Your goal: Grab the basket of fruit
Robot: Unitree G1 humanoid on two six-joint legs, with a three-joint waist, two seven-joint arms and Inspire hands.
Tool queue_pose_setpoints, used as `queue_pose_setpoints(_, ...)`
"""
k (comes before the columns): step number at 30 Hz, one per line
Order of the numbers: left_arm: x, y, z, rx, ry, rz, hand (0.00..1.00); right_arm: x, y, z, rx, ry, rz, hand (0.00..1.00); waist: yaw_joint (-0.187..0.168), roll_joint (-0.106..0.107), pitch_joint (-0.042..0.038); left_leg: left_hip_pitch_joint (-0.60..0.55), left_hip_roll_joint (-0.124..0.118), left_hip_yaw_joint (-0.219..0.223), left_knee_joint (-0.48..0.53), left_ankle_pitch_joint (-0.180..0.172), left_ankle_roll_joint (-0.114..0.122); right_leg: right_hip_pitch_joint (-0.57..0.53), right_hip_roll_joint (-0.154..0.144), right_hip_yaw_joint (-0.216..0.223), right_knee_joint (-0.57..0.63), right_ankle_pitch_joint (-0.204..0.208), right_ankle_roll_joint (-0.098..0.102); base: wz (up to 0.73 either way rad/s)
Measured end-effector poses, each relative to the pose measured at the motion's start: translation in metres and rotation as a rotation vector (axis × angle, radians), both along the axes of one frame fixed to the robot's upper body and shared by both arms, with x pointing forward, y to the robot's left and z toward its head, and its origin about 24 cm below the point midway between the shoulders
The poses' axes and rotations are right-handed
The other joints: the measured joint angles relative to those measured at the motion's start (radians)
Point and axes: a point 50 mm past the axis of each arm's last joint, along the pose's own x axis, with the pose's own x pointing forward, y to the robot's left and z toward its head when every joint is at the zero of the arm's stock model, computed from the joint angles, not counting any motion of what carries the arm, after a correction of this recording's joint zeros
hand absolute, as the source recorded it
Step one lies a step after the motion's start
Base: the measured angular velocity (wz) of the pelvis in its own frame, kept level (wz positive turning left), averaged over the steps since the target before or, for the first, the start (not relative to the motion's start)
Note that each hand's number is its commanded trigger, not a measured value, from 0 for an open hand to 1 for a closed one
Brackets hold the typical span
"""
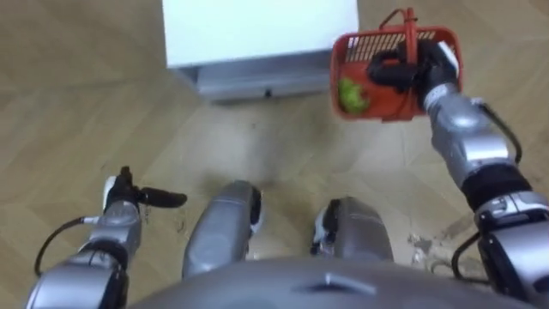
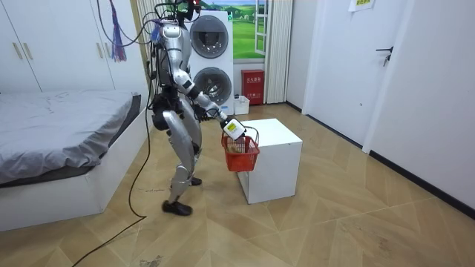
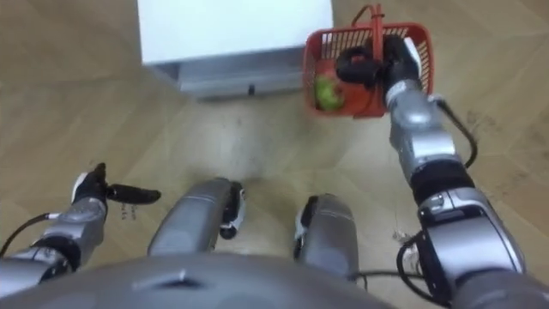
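Observation:
A red mesh fruit basket [image 1: 358,45] with an upright handle hangs in the air just past the right front corner of a white box table [image 1: 257,30]. A green fruit [image 1: 352,94] lies inside it. My right hand [image 1: 412,70] reaches forward with its dark fingers curled round the basket's handle. In the room view the basket [image 2: 241,153] hangs beside the white box [image 2: 278,152], clear of its top. My left hand [image 1: 124,199] hangs low at my left side, fingers relaxed and holding nothing.
I stand on a wood floor facing the white box. A bed [image 2: 59,141] is at the room view's left. Stacked washing machines [image 2: 211,52] stand behind me, and a closed door [image 2: 382,67] is at the room view's right.

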Motion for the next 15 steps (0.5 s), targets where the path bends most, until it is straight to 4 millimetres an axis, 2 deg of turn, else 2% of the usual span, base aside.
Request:
queue_pose_setpoints(1, -0.009, 0.001, -0.002, -0.001, 0.013, 0.006, 0.00, -0.004, 0.003, 0.000, 0.018, -0.008, 0.015, 1.00, -0.010, -0.012, -0.0005, 0.018, 0.004, 0.015, -0.050, 0.005, -0.010, 0.044, 0.008, 0.000, -0.042, 0.004, -0.007, 0.12)
queue_pose_setpoints(2, -0.014, 0.001, -0.004, -0.003, 0.021, 0.009, 0.00, -0.005, 0.003, 0.002, 0.026, -0.018, 0.018, 1.00, -0.017, -0.015, 0.0005, 0.018, -0.003, 0.021, -0.092, 0.008, -0.007, 0.065, 0.012, 0.001, -0.062, 0.004, -0.007, 0.44)
queue_pose_setpoints(3, -0.024, 0.001, -0.006, -0.004, 0.037, 0.016, 0.00, -0.007, 0.004, 0.005, 0.043, -0.035, 0.020, 1.00, -0.023, -0.021, -0.0012, -0.003, -0.017, 0.036, -0.169, 0.039, 0.006, 0.101, 0.022, 0.010, -0.097, 0.004, -0.007, 0.41)
queue_pose_setpoints(4, -0.037, 0.001, -0.008, -0.005, 0.063, 0.024, 0.00, -0.005, 0.005, 0.009, 0.060, -0.056, 0.023, 1.00, -0.021, -0.024, -0.0029, -0.026, -0.023, 0.052, -0.240, 0.146, 0.036, 0.132, 0.031, 0.002, -0.123, 0.004, -0.007, 0.26)
queue_pose_setpoints(5, -0.047, 0.003, -0.010, 0.000, 0.087, 0.027, 0.00, -0.005, 0.008, 0.009, 0.071, -0.061, 0.029, 1.00, -0.021, -0.038, -0.0098, -0.025, -0.022, 0.066, -0.232, 0.154, 0.041, 0.147, 0.030, -0.001, -0.137, 0.002, -0.004, 0.23)
queue_pose_setpoints(6, -0.065, 0.005, -0.013, 0.005, 0.136, 0.035, 0.00, -0.007, 0.011, 0.012, 0.082, -0.078, 0.045, 1.00, -0.026, -0.049, -0.0233, 0.011, -0.029, 0.069, -0.251, 0.161, 0.045, 0.190, 0.028, -0.009, -0.183, 0.008, 0.006, 0.35)
queue_pose_setpoints(7, -0.078, 0.005, -0.015, 0.016, 0.185, 0.016, 0.00, -0.008, 0.009, 0.017, 0.082, -0.102, 0.049, 1.00, -0.019, -0.054, -0.0232, 0.048, -0.037, 0.058, -0.264, 0.162, 0.046, 0.234, 0.027, -0.031, -0.228, 0.021, 0.022, 0.33)
queue_pose_setpoints(8, -0.084, 0.005, -0.016, 0.021, 0.208, 0.010, 0.00, -0.007, 0.009, 0.019, 0.080, -0.115, 0.051, 1.00, -0.012, -0.059, -0.0247, 0.070, -0.039, 0.048, -0.271, 0.162, 0.046, 0.253, 0.026, -0.041, -0.244, 0.027, 0.028, 0.00)
queue_pose_setpoints(9, -0.094, 0.006, -0.016, 0.030, 0.242, 0.003, 0.00, -0.003, 0.011, 0.028, 0.082, -0.153, 0.059, 1.00, 0.010, -0.063, -0.0282, 0.102, -0.045, 0.013, -0.281, 0.161, 0.046, 0.288, 0.026, -0.068, -0.298, 0.039, 0.036, -0.27)
queue_pose_setpoints(10, -0.098, 0.007, -0.017, 0.032, 0.256, 0.021, 0.00, 0.001, 0.016, 0.040, 0.092, -0.210, 0.079, 1.00, 0.018, -0.063, -0.0279, 0.122, -0.051, -0.024, -0.282, 0.160, 0.044, 0.312, 0.037, -0.092, -0.365, 0.061, 0.015, -0.24)
queue_pose_setpoints(11, -0.101, 0.008, -0.017, 0.035, 0.265, 0.028, 0.00, 0.001, 0.018, 0.046, 0.098, -0.240, 0.091, 1.00, 0.018, -0.060, -0.0280, 0.130, -0.050, -0.027, -0.283, 0.158, 0.041, 0.330, 0.038, -0.104, -0.370, 0.070, 0.012, 0.00)
queue_pose_setpoints(12, -0.106, 0.010, -0.016, 0.041, 0.283, 0.042, 0.00, 0.002, 0.023, 0.054, 0.108, -0.283, 0.112, 1.00, 0.014, -0.054, -0.0274, 0.145, -0.045, -0.013, -0.281, 0.158, 0.040, 0.368, 0.040, -0.112, -0.389, 0.081, 0.008, 0.22)
queue_pose_setpoints(13, -0.105, 0.014, -0.015, 0.047, 0.280, 0.059, 0.00, 0.002, 0.028, 0.058, 0.115, -0.299, 0.130, 1.00, 0.003, -0.055, -0.0270, 0.159, -0.040, 0.016, -0.270, 0.157, 0.040, 0.401, 0.046, -0.110, -0.402, 0.082, 0.008, 0.27)
queue_pose_setpoints(15, -0.101, 0.016, -0.014, 0.051, 0.263, 0.066, 0.00, 0.002, 0.032, 0.060, 0.123, -0.306, 0.156, 1.00, 0.006, -0.057, -0.0264, 0.184, -0.032, 0.039, -0.275, 0.156, 0.038, 0.427, 0.054, -0.107, -0.406, 0.082, 0.007, 0.17)
